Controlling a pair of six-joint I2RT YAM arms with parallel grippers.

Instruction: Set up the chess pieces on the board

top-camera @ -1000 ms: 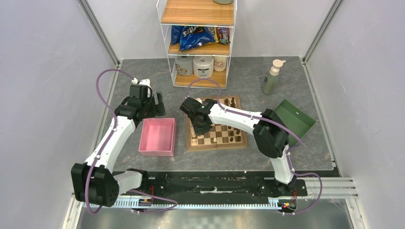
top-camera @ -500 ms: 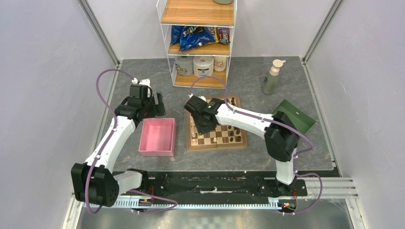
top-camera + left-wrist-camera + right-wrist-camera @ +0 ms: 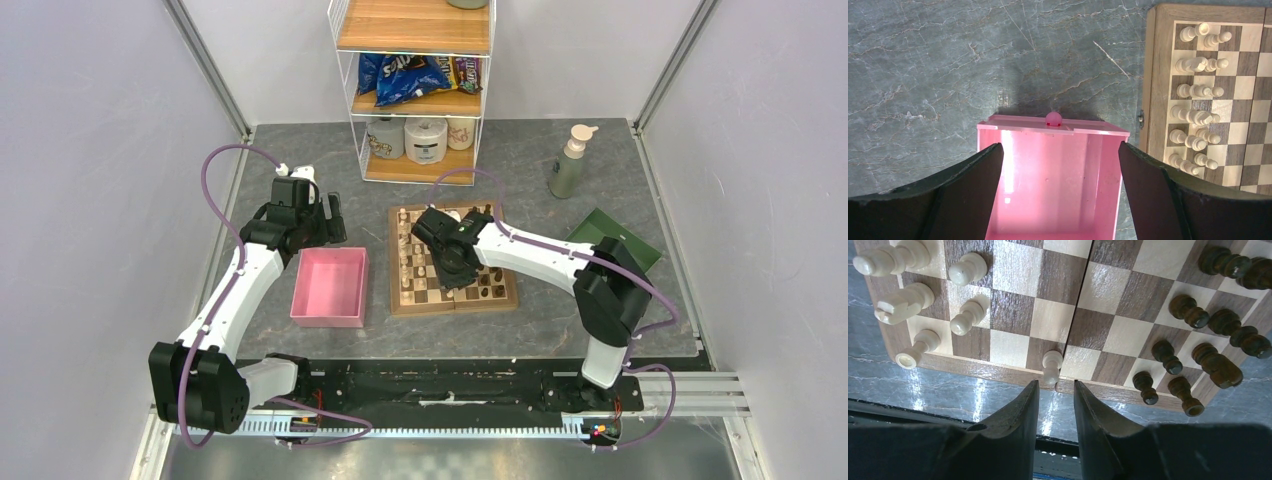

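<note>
Cream pawn (image 3: 1052, 366) stands just ahead of the parted right pincer (image 3: 1055, 386)

No readable text anywhere; print on the snack bags (image 3: 415, 78) on the wire shelf (image 3: 415, 38) is too small to make out.

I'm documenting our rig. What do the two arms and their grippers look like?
The left arm and right arm have white links, black joints and bases. A purple cable loops along each. The left gripper and right gripper have black tapered fingers.
</note>
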